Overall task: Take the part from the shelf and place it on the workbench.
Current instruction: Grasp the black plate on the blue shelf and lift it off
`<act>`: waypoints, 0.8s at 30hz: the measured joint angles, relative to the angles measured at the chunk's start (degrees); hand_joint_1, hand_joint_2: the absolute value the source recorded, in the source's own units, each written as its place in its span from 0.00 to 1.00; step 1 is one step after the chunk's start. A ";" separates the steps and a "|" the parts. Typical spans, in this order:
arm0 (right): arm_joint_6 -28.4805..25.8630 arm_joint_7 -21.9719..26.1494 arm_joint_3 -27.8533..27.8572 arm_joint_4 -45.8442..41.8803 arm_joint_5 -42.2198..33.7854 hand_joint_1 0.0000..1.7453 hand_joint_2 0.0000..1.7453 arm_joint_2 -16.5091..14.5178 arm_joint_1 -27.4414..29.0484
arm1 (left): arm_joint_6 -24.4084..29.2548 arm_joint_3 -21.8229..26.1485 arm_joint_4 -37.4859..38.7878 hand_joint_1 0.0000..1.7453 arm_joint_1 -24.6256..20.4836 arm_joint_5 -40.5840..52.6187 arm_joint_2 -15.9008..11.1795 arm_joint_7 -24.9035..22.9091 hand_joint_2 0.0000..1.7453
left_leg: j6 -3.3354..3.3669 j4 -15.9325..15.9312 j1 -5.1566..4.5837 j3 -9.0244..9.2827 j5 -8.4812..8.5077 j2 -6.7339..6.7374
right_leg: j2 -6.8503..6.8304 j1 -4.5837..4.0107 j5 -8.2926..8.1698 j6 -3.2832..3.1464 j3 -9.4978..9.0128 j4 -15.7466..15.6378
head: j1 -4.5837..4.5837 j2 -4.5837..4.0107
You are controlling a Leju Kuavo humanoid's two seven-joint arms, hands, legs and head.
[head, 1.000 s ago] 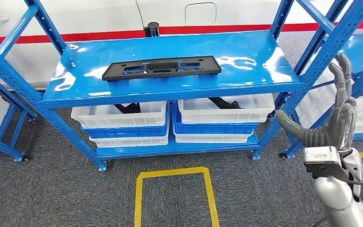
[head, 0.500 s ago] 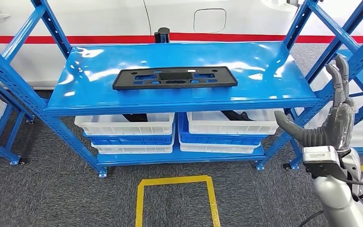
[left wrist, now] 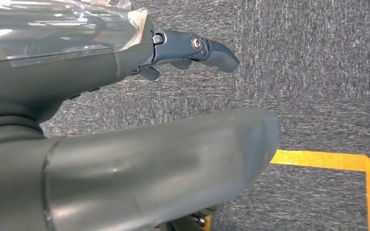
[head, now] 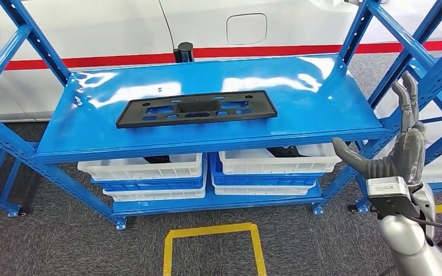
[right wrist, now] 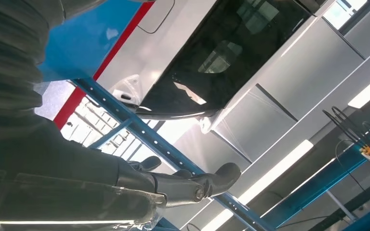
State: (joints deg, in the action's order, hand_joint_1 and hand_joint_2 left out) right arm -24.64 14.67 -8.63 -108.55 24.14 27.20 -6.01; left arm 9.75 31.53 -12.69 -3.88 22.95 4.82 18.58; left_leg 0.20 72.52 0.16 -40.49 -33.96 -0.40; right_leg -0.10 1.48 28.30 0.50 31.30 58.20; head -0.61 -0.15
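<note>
One flat black part [head: 196,108] lies mid top deck of the blue shelf [head: 334,115], untouched. We raise our right hand [head: 392,150] beside that shelf's right post, fingers apart and empty, likely readying a reach; left hand [left wrist: 125,144] hangs floorward, fingers loosely spread.

The right robot hand [head: 396,150] is raised upright on its silver arm, fingers straight, thumb spread, holding nothing. The left robot hand [left wrist: 125,144] hangs empty, fingers apart.

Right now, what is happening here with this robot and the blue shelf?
The robot stands facing a blue shelf. A flat black part lies on the top board, untouched. The right hand is raised beside the shelf, fingers apart, holding nothing. The left hand hangs over the grey carpet, also empty. White bins sit below.
</note>
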 joint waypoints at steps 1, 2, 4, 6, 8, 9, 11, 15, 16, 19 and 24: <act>0.01 0.00 -0.01 0.03 -0.02 0.00 1.00 -0.01 0.06 | 0.01 0.03 0.01 0.00 0.01 0.00 -0.03 0.01 0.00 | 0.32 -3.10 -0.05 0.55 2.74 0.02 | 0.04 -0.05 0.49 0.11 -0.68 -0.02 | 0.00 0.00; 0.01 0.00 -0.01 0.05 -0.03 0.00 1.00 -0.02 0.10 | 0.01 0.05 0.02 0.00 0.01 0.00 -0.10 0.02 0.00 | 0.86 -7.01 -0.16 1.57 5.92 0.07 | 0.05 -0.07 1.00 0.22 -1.19 -0.07 | 0.02 0.00; 0.01 0.00 -0.04 0.16 -0.07 0.00 1.00 -0.07 0.10 | 0.02 0.09 0.09 0.00 -0.03 0.02 -0.28 0.06 0.00 | 1.83 -12.14 -0.60 3.28 8.16 0.10 | 0.15 -0.31 1.85 0.69 -2.05 -0.21 | 0.03 0.00; 0.04 -0.01 -0.09 0.29 -0.10 0.00 1.00 -0.14 0.19 | 0.02 0.11 0.20 0.00 0.03 0.04 -0.44 0.13 0.00 | 2.56 -13.40 -0.95 3.88 7.55 -0.02 | 0.24 -0.62 2.02 1.50 -2.72 -0.03 | 0.00 0.00; 0.10 -0.03 -0.16 0.38 -0.11 0.00 1.00 -0.12 0.25 | 0.03 0.14 0.30 0.00 0.14 0.03 -0.48 0.18 0.00 | 3.14 -14.41 -0.82 5.41 8.37 -0.11 | 0.22 -0.80 2.20 2.21 -3.12 0.75 | 0.02 -0.01; 0.13 -0.03 -0.20 0.44 -0.11 0.00 1.00 -0.07 0.14 | 0.03 0.14 0.34 0.00 0.11 0.02 -0.49 0.19 0.00 | 3.34 -14.67 -0.73 6.34 8.53 -0.10 | 0.20 -0.80 2.69 2.37 -2.78 1.88 | 0.07 -0.01; 0.29 -0.12 -0.28 0.61 -0.11 0.00 1.00 -0.02 -0.12 | 0.04 0.14 0.38 0.00 -0.09 0.02 -0.51 0.22 0.00 | 3.58 -14.95 -0.70 7.33 8.33 -0.16 | 0.16 -0.74 4.92 2.16 0.07 7.05 | 0.20 -0.01; 1.20 -0.58 -0.51 1.37 -0.14 0.00 1.00 -0.02 -0.26 | 0.09 0.14 0.44 0.00 -0.06 0.02 -0.46 0.37 0.00 | 3.69 -14.87 -0.81 7.90 7.39 -0.51 | 0.17 -0.73 6.33 2.79 6.49 13.56 | 0.27 0.00; 1.34 -0.63 -0.52 1.55 -0.14 0.00 1.00 -0.02 -0.30 | 0.10 0.14 0.46 0.00 -0.03 0.00 -0.44 0.38 0.00 | 3.58 -14.87 -0.78 8.31 7.09 -0.63 | 0.16 -0.70 4.27 3.48 5.77 10.48 | 0.27 0.00; 1.61 -0.72 -0.62 2.12 -0.13 0.00 1.00 -0.04 -0.63 | 0.14 0.14 0.47 0.00 -0.05 -0.05 -0.42 0.48 0.00 | 2.97 -14.90 -0.78 9.40 6.18 -0.87 | 0.07 -0.81 -1.07 3.75 2.67 1.01 | 0.30 -0.01; 3.99 -2.15 -1.42 3.66 1.39 0.00 1.00 -0.27 -1.99 | 0.16 0.14 0.49 0.00 -0.05 -0.03 -0.50 0.49 0.00 | 3.35 -14.80 -1.13 9.29 5.48 -0.63 | 0.12 -0.75 -2.18 1.85 2.21 -0.11 | 0.17 0.00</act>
State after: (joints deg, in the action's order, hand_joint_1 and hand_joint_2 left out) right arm -20.65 12.51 -10.05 -104.89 25.53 26.93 -8.00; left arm 9.91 31.67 -12.20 -3.93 22.92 4.32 19.08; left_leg 3.56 57.72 -0.97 -31.21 -28.47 -1.03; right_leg 0.02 0.73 26.12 2.34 33.51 58.09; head -0.43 -0.15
